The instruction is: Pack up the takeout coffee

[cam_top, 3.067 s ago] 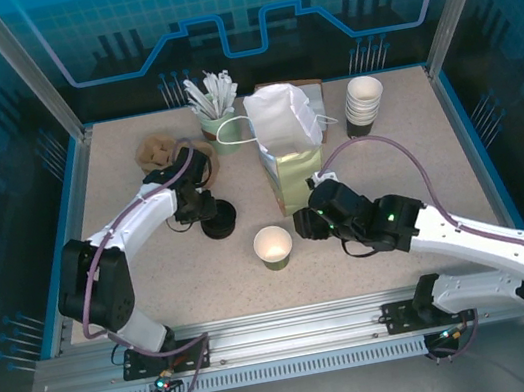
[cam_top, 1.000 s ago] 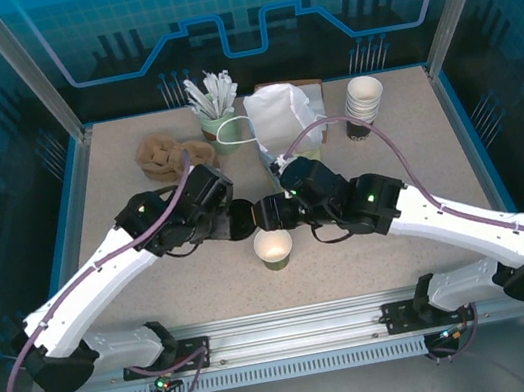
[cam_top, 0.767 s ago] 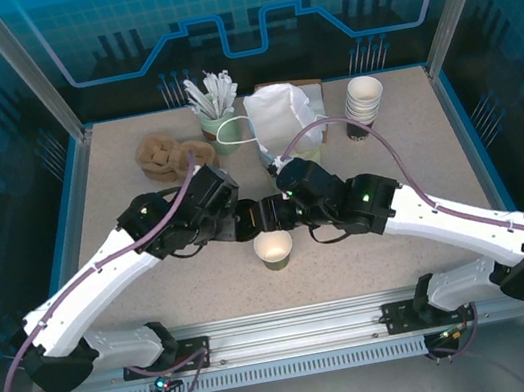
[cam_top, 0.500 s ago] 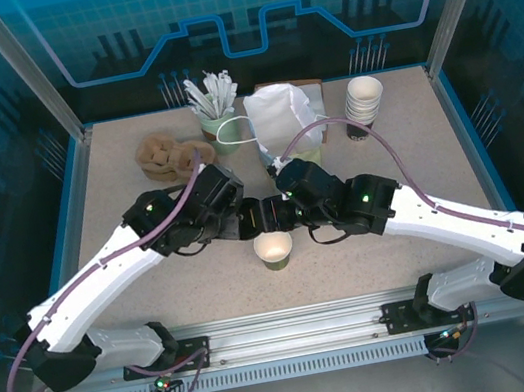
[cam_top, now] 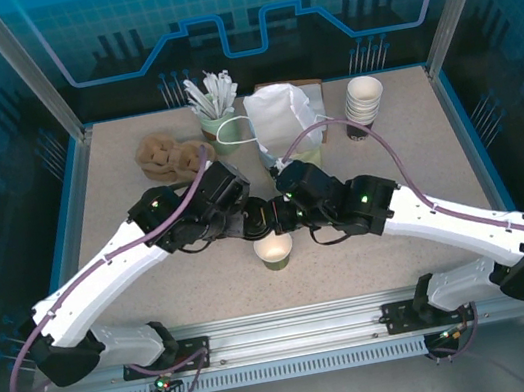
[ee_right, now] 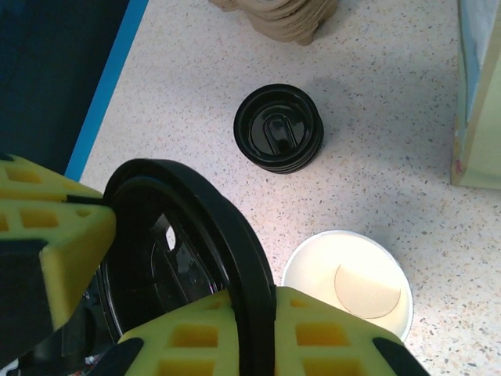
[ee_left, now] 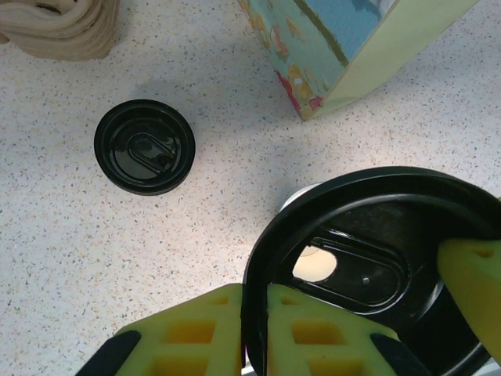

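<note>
You have no word, number or brand to read here; the paper bag (ee_left: 344, 39), at one o'clock in the left wrist view, bears only a coloured print.

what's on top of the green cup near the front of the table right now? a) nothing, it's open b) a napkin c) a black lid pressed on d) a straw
a: the cup shows a bare white rim and an open inside, while the black lid is off it, pinched at its edge by the left tool and the right tool.
</note>
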Robot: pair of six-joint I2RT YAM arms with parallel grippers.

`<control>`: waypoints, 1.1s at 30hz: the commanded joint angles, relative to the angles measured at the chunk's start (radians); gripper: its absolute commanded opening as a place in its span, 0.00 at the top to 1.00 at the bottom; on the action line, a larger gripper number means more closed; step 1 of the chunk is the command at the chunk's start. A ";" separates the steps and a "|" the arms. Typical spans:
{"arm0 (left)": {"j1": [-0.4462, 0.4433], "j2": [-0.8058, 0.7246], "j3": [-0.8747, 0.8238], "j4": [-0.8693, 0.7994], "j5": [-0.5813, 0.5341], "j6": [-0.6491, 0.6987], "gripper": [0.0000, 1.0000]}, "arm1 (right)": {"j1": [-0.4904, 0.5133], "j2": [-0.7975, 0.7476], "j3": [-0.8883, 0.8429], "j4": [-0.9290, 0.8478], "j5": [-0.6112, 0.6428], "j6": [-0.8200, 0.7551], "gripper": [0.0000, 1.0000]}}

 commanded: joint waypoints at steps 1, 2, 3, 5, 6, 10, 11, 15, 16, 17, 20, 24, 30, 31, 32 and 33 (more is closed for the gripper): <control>-0.007 -0.003 0.018 0.063 0.016 0.023 0.82 | -0.009 -0.043 -0.019 0.000 -0.028 -0.005 0.96; -0.006 -0.014 0.013 0.082 0.025 0.030 0.79 | -0.016 -0.051 -0.025 -0.007 -0.027 -0.005 0.97; -0.007 -0.023 0.005 0.104 0.032 0.038 0.78 | -0.022 -0.057 -0.030 -0.012 -0.027 -0.007 0.98; -0.006 -0.049 -0.017 0.157 0.051 0.058 0.73 | -0.036 -0.074 -0.045 -0.027 -0.026 -0.006 0.99; -0.005 -0.059 -0.026 0.183 0.062 0.067 0.70 | -0.044 -0.084 -0.051 -0.034 -0.026 -0.007 1.00; -0.006 -0.103 -0.069 0.308 0.102 0.124 0.55 | -0.071 -0.142 -0.077 -0.080 -0.014 -0.011 1.00; -0.006 -0.110 -0.075 0.334 0.106 0.142 0.52 | -0.077 -0.158 -0.084 -0.092 -0.010 -0.013 1.00; -0.005 -0.131 -0.099 0.435 0.110 0.246 0.43 | -0.120 -0.237 -0.114 -0.163 -0.008 -0.016 1.00; -0.005 -0.134 -0.105 0.462 0.115 0.277 0.42 | -0.136 -0.257 -0.120 -0.187 -0.010 -0.018 1.00; -0.005 -0.138 -0.114 0.488 0.119 0.299 0.41 | -0.151 -0.275 -0.125 -0.212 -0.016 -0.021 1.00; -0.005 -0.149 -0.148 0.569 0.150 0.374 0.37 | -0.226 -0.325 -0.137 -0.290 -0.063 -0.035 1.00; -0.005 -0.169 -0.197 0.667 0.204 0.439 0.35 | -0.325 -0.388 -0.149 -0.382 -0.129 -0.063 1.00; -0.007 -0.195 -0.298 0.826 0.316 0.557 0.35 | -0.474 -0.440 -0.155 -0.506 -0.238 -0.130 1.00; -0.006 -0.194 -0.316 0.850 0.340 0.589 0.35 | -0.499 -0.445 -0.158 -0.521 -0.264 -0.143 1.00; -0.006 -0.193 -0.331 0.869 0.366 0.616 0.35 | -0.524 -0.448 -0.163 -0.530 -0.290 -0.157 1.00; -0.010 -0.193 -0.349 0.893 0.389 0.653 0.35 | -0.552 -0.449 -0.167 -0.542 -0.321 -0.173 1.00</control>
